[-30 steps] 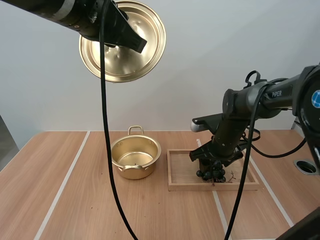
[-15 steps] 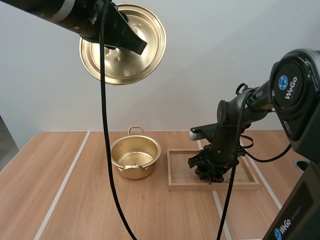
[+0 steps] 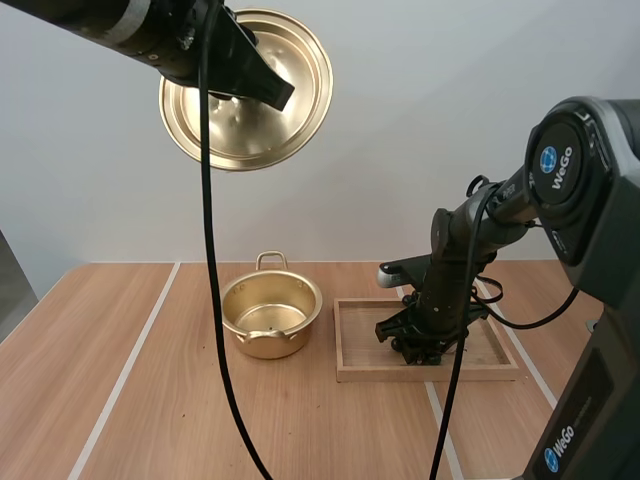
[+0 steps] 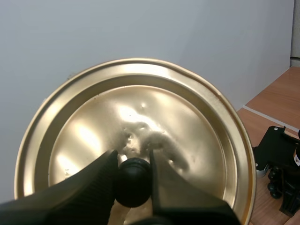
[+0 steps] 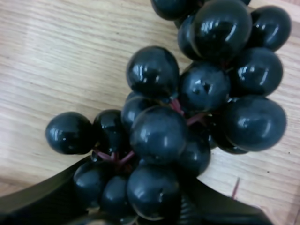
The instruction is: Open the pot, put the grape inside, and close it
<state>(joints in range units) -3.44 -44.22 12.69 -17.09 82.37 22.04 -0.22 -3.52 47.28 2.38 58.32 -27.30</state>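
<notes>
Lid (image 3: 250,90), one only, hangs high above the table (image 3: 150,400), its black knob (image 4: 133,183) clamped in the left gripper (image 4: 132,164). One open pot (image 3: 270,315) stands beside the single wooden tray (image 3: 360,372). Right gripper (image 3: 425,342) is down in that tray, fingers apart around the one grape bunch (image 5: 187,117) lying there.

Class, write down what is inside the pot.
Nothing lies in the pot: its bare golden floor and far inner wall show. Its own rim hides the near inner wall. The left end effector holds the lid aloft.
</notes>
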